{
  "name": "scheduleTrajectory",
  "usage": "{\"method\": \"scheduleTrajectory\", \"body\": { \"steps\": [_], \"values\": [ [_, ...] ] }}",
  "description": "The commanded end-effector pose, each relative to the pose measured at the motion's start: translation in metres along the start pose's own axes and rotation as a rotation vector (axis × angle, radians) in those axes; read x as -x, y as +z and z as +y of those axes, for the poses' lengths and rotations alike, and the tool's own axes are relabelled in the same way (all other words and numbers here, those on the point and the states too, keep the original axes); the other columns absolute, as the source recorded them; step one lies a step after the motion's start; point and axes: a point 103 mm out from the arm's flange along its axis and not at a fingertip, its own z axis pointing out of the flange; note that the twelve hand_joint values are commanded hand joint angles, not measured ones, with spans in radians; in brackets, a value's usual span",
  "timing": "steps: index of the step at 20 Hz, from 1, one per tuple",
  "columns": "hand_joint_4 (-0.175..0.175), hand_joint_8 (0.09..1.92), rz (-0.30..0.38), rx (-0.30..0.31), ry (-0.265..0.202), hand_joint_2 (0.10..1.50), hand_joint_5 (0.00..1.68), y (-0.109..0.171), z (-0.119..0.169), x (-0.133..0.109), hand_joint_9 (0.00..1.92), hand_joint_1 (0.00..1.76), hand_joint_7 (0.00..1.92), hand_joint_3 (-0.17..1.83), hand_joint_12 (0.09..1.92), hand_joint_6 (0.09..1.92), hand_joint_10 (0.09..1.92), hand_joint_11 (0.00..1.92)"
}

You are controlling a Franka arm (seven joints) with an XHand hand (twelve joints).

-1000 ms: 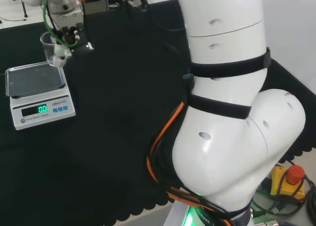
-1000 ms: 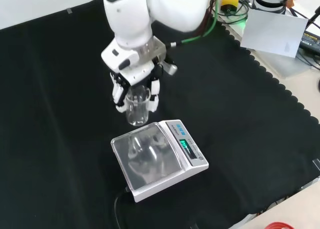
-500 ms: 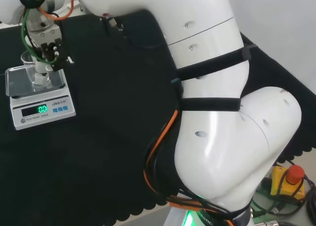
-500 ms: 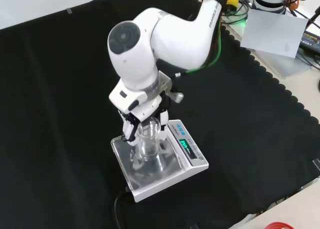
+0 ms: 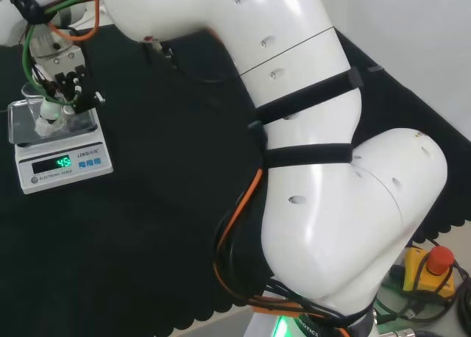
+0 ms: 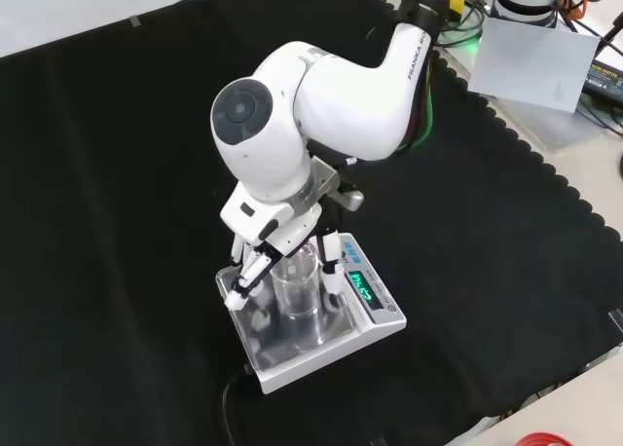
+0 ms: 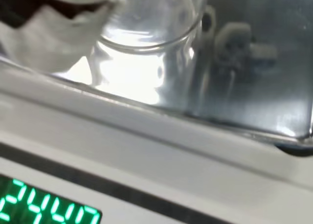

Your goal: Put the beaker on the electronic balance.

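The beaker (image 6: 297, 288) stands upright on the shiny metal pan (image 6: 255, 341) of the electronic balance (image 6: 375, 306); in the front view it sits near the middle of the pan, toward the side of the green display (image 6: 361, 284); its base appears to rest on the pan, and the wrist view shows the clear wall of the beaker (image 7: 146, 62) meeting the reflective plate just behind the white casing of the balance (image 7: 161, 155).

The robot hand (image 6: 282, 243) comes down from above with its fingers (image 6: 245, 273) open around the beaker on both sides; it has let go of the glass, with one finger to the left of the beaker and another to its right in the front view; the white arm (image 6: 331, 71) arches over from the top right of that view.

In the head view the balance (image 5: 59, 160) stands at the far left on the surface covered with black cloth (image 5: 162, 204); the robot hand (image 5: 55, 94) sits over the pan there, and the beaker (image 5: 33, 109) is seen faintly between its fingers; the display (image 5: 53, 162) glows green with digits.
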Motion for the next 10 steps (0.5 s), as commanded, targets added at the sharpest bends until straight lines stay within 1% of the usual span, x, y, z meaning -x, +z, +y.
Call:
{"method": "scheduleTrajectory", "body": {
  "steps": [1,4,7,10],
  "values": [
    [-0.064,0.92,0.012,0.023,-0.003,0.53,0.01,-0.015,-0.011,0.009,0.63,0.75,0.26,0.26,1.45,0.09,0.79,0.50],
    [-0.064,0.87,0.013,0.031,-0.001,0.55,0.00,-0.022,-0.019,0.016,0.47,0.71,0.16,0.18,1.54,0.09,0.87,0.36],
    [-0.064,0.85,0.010,0.036,-0.007,0.57,0.00,-0.031,-0.029,0.022,0.40,0.70,0.11,0.13,1.57,0.09,0.91,0.30],
    [-0.063,0.83,0.003,0.037,-0.003,0.57,0.00,-0.043,-0.043,0.033,0.36,0.68,0.08,0.11,1.59,0.09,0.93,0.27]
  ]
}}
